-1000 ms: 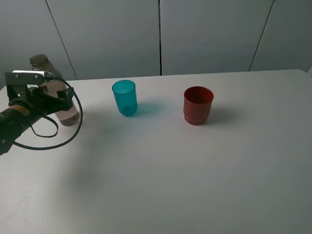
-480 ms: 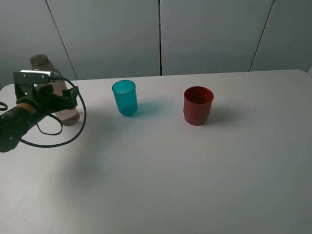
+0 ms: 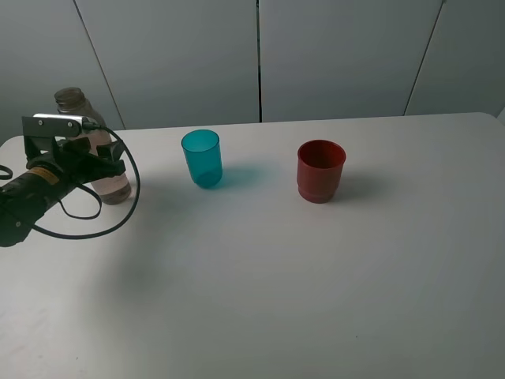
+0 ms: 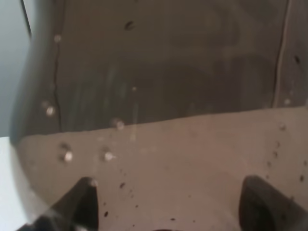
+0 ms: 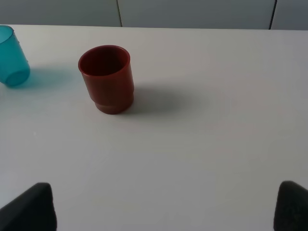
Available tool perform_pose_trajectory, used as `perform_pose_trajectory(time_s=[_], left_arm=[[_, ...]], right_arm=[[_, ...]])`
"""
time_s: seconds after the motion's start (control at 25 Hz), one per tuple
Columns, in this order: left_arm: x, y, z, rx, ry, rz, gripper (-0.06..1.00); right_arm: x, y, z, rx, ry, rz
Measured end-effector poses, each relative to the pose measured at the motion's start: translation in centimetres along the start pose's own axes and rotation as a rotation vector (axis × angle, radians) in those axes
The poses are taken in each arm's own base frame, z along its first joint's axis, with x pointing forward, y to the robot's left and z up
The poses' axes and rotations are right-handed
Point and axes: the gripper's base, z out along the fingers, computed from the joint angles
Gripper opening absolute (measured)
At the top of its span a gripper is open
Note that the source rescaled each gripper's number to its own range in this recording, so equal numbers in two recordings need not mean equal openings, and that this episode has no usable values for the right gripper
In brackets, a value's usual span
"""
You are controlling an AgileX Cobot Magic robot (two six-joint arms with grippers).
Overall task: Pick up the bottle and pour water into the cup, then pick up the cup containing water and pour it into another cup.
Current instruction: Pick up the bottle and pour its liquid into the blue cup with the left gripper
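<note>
**Q:** Where is the bottle, and what has hold of it?

**A:** The tall, slim, transparent grey-brown tinted plastic bottle (image 3: 116, 183) stands at the far left of the white bench (image 3: 276, 276), its threaded neck uncapped. My left hand (image 3: 104, 162) is clasped around its middle from the side. In the left wrist view the bottle's wall fills the frame. A liquid line crosses it, and one dark fingertip sits at each side, low down.

**Q:** And the two cups?

**A:** The small translucent teal plastic tumbler (image 3: 202, 158) stands upright to the right of the bottle, apart from it and from my left hand. The wider opaque red-brown plastic cup (image 3: 320, 170), stepped near its base, stands further right, well apart from the tumbler.

**Q:** Your other hand?

**A:** My right hand (image 5: 161, 209) is spread wide and grips nothing. It hangs over the bench, looking toward the red-brown cup and well apart from it.
</note>
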Motion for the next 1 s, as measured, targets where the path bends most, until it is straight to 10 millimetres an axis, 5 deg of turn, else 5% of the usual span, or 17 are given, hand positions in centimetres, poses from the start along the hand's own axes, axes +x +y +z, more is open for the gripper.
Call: perform_pose_trajectory(time_s=[0.68, 1.0], left_arm=[[-0.3, -0.3, 0.0, 0.027, 0.003, 0.030, 0.01], [-4.4, -0.1, -0.9, 0.001, -0.023, 0.120, 0.01]], right_arm=[[0.0, 0.0, 0.0, 0.000, 0.000, 0.000], [0.0, 0.0, 0.0, 0.000, 0.000, 0.000]])
